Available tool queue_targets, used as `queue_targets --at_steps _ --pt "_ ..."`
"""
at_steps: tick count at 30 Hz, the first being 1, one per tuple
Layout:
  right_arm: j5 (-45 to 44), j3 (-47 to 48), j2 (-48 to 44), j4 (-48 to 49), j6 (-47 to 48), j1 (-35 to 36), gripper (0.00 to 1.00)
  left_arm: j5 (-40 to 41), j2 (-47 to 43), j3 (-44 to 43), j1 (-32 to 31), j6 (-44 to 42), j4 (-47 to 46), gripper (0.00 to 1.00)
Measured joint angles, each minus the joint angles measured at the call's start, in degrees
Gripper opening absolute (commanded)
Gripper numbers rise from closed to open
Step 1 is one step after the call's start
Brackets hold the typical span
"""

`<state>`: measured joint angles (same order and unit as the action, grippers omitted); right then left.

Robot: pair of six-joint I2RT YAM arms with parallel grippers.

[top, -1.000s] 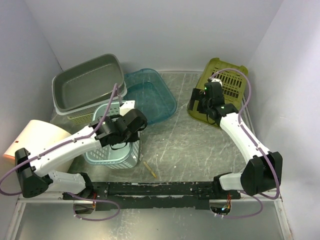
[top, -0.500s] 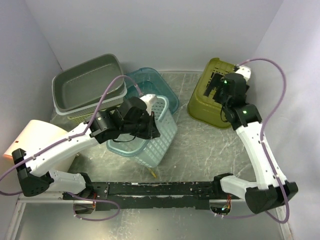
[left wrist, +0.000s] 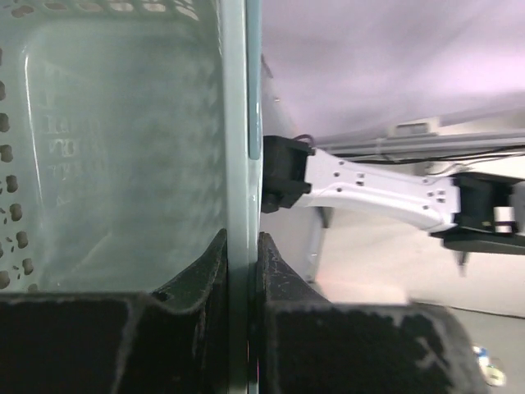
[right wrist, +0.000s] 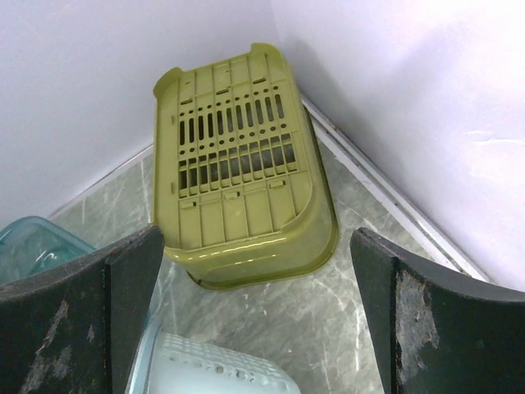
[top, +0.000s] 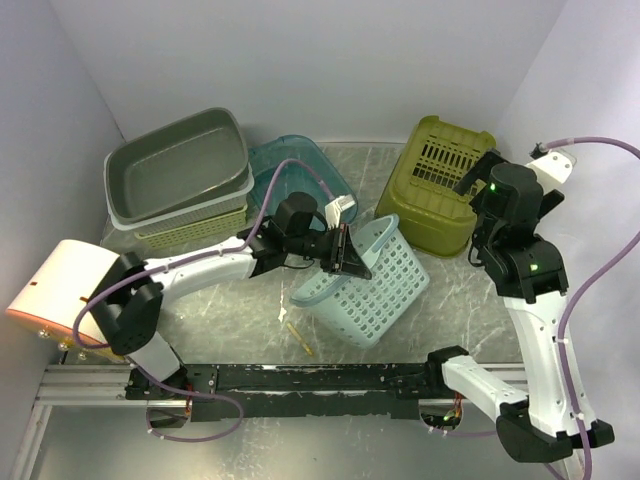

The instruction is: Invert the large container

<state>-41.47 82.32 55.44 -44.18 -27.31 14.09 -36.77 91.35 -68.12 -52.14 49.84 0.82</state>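
Note:
A light blue perforated basket (top: 372, 285) hangs tipped on its side over the middle of the table, its opening facing left. My left gripper (top: 343, 255) is shut on its rim; in the left wrist view the fingers (left wrist: 244, 246) pinch the pale rim wall (left wrist: 238, 123). An olive slatted basket (top: 438, 182) lies bottom up at the back right. My right gripper (top: 482, 180) is open and empty, raised above it; the right wrist view shows the olive basket (right wrist: 238, 164) and the blue basket's corner (right wrist: 213, 365) between the spread fingers (right wrist: 256, 246).
A grey tub (top: 175, 165) sits stacked on a pale yellow basket at the back left. A clear teal tub (top: 300, 165) lies behind the left arm. A small wooden stick (top: 300, 338) lies near the front rail. An orange and white box (top: 55, 285) stands at the left.
My left arm carried the blue basket from the left to the middle and tipped it onto its side. My right gripper left the olive basket, now bottom up, and rose back to the right.

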Motion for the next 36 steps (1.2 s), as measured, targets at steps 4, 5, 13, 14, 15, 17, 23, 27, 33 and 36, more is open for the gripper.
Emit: queue_targets --at_steps 4,5,13,14,15,17,23,27,33,36 --pt "-1.5 0.0 -0.5 -1.2 -0.3 0.0 0.98 -6.5 3.7 7.6 2.2 13.7 -20.7 0.07" --pt "-1.6 0.0 -0.4 -1.4 -0.3 0.0 0.98 -7.7 4.7 9.4 2.7 17.3 -26.5 0.07" --pt "0.7 -2.4 0.5 -1.6 -0.6 0.0 0.98 -9.7 7.7 14.3 4.1 23.8 -36.8 0.61" --pt "2.1 -3.0 0.7 -1.5 -0.8 0.0 0.98 -8.7 7.4 13.1 4.1 21.5 -32.5 0.66" --pt "3.7 -3.9 0.9 -1.5 -1.1 0.0 0.99 -7.1 7.1 11.0 4.1 18.0 -27.2 0.72" --pt "7.0 -5.7 1.5 -1.6 -1.7 0.0 0.99 -3.7 6.8 6.4 4.0 11.3 -17.9 0.77" --pt "17.3 -13.0 4.6 -2.7 -4.7 0.0 1.0 6.4 5.4 -6.3 3.9 -6.4 4.2 0.81" --pt "20.5 -16.1 5.5 -4.1 -7.1 0.0 1.0 14.2 5.4 -12.9 2.4 -16.2 16.1 0.84" --pt "18.5 -16.5 5.1 -4.2 -10.4 0.0 1.0 26.7 5.3 -17.7 -3.3 -25.5 27.5 0.85" --pt "17.4 -16.5 5.1 -4.1 -10.8 0.0 1.0 34.9 4.1 -15.7 -7.2 -29.8 29.0 0.84"
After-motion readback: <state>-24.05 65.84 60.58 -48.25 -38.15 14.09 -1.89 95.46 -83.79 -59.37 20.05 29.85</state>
